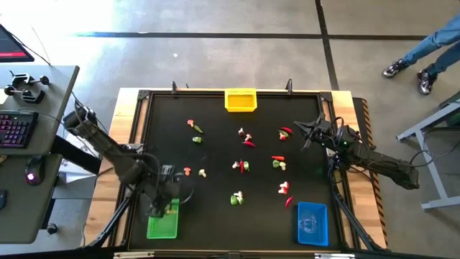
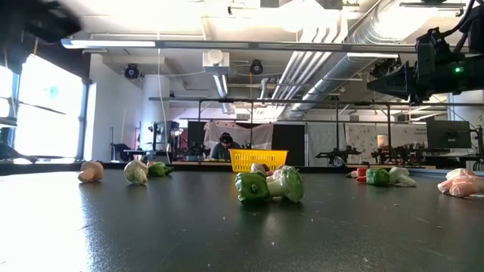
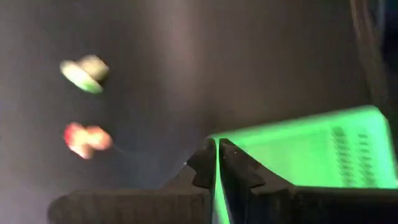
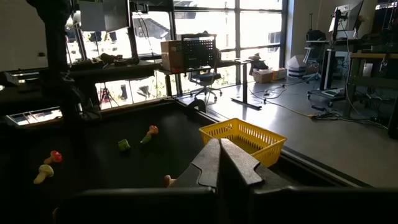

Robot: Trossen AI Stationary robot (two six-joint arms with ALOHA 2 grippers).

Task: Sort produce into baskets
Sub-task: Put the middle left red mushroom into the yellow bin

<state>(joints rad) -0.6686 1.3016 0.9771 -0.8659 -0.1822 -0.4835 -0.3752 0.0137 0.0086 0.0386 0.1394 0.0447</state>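
On the table: three baskets, yellow, green, blue; both pincers pressed together, empty.

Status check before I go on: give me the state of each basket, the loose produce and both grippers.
Green plastic mesh basket: upright at the table's near-left corner, left gripper over it.
Yellow plastic mesh basket: upright at the far edge; looks empty.
Blue plastic mesh basket: near right, looks empty.
Small toy vegetable pieces: scattered loose on the table.
Left gripper: fingers shut.
Right gripper: fingers shut, raised above the right side.
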